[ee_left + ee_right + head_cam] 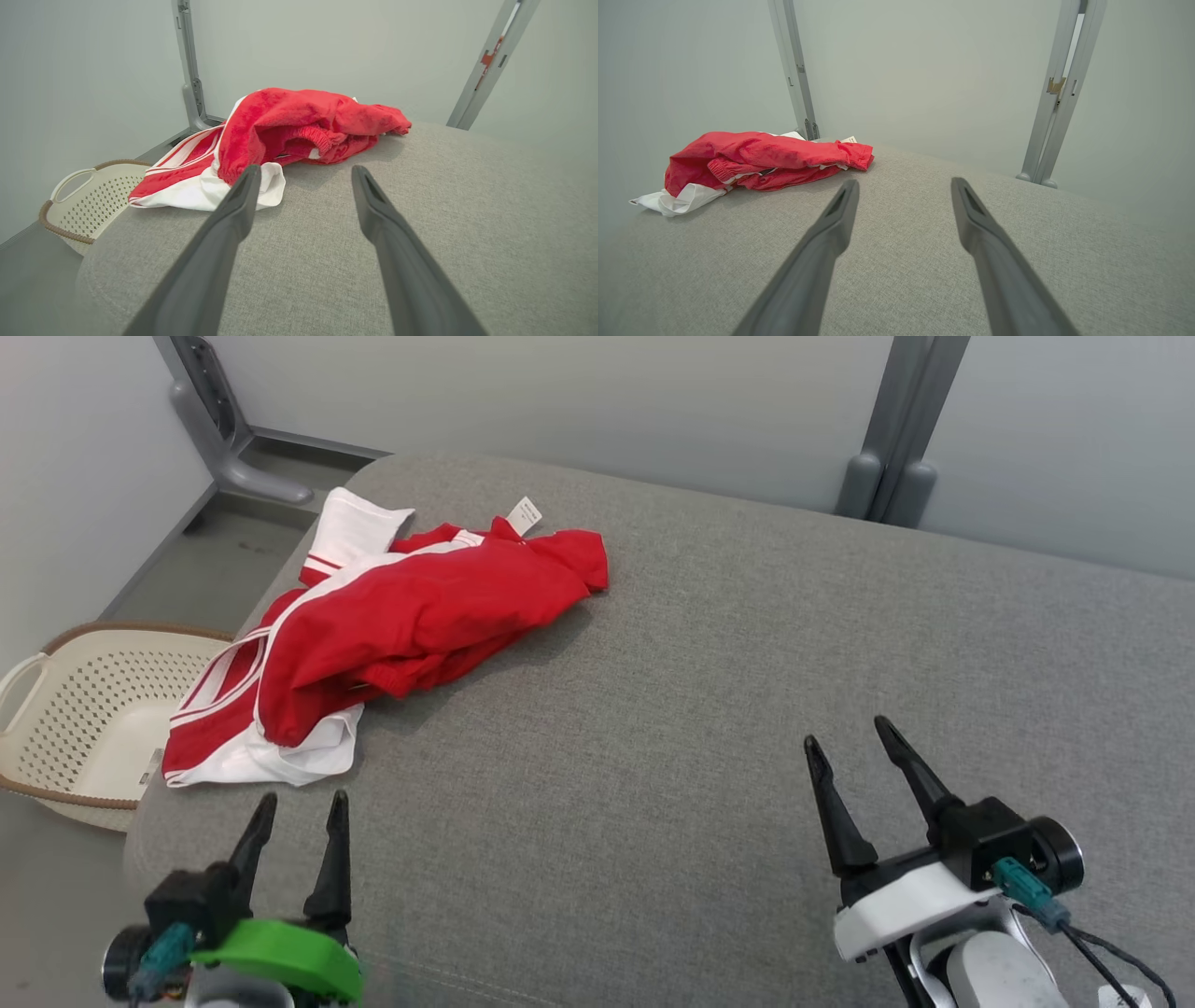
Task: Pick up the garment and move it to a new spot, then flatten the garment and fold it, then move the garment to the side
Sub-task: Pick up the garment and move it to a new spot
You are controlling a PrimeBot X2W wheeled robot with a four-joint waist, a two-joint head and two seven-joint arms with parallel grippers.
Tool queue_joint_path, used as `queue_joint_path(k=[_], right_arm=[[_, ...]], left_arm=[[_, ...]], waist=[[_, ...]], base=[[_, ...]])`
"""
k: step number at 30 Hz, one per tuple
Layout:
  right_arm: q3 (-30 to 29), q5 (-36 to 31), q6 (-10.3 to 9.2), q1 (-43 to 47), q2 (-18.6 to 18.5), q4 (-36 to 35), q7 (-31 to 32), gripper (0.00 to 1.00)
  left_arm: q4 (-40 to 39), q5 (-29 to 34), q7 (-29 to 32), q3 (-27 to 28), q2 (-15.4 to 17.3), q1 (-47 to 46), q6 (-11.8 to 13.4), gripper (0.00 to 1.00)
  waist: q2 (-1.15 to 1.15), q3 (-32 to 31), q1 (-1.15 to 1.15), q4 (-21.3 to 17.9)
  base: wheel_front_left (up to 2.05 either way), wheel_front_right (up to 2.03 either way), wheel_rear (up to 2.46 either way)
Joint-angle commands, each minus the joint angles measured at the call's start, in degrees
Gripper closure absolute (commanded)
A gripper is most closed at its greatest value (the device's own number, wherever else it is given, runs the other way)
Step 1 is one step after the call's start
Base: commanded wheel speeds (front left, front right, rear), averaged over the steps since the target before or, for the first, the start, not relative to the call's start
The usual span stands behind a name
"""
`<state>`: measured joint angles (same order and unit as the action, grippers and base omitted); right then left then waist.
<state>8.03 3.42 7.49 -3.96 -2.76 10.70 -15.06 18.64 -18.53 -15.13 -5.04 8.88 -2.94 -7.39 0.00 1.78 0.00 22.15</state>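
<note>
A red garment (392, 625) with white trim and a white tag lies crumpled at the far left of the grey padded surface (747, 691), one corner hanging over the left edge. My left gripper (303, 798) hovers open just short of its near white hem, nothing between the fingers. In the left wrist view the garment (289, 126) lies straight ahead of the left gripper (303, 172). My right gripper (848, 733) stands open over bare fabric at the lower right, far from the garment (756, 163), which lies to the left ahead of the right gripper (903, 182).
A cream perforated basket (84, 719) sits on the floor beside the surface's left edge, also the basket (88, 200) in the left wrist view. Grey partition posts (896, 439) and a post foot (224, 448) stand behind the surface against pale walls.
</note>
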Motion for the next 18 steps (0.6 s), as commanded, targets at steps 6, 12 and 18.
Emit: queue_joint_path(k=[6, 12, 18], right_arm=[[0.64, -2.68, 0.01, -6.42, -0.27, -1.01, -0.18, 0.0], [1.95, -3.15, 0.01, -10.89, -0.25, -0.89, -0.18, 0.0], [2.92, -3.26, 0.01, -13.42, -0.2, -0.89, -0.18, 0.0]], left_arm=[[7.08, -4.99, 2.84, -8.17, 6.18, -15.98, -0.14, 0.0], [13.61, -10.13, 8.31, -15.25, 11.29, -29.54, -0.14, 0.0], [21.62, -15.84, 13.19, -19.09, 14.76, -38.06, -0.13, 0.0]], waist=[[0.0, 13.9, 0.0, -6.95], [0.0, 21.33, 0.0, -10.33], [0.0, 24.88, 0.0, -12.68]], base=[[0.0, 0.0, 0.0], [0.0, 0.0, 0.0], [0.0, 0.0, 0.0]])
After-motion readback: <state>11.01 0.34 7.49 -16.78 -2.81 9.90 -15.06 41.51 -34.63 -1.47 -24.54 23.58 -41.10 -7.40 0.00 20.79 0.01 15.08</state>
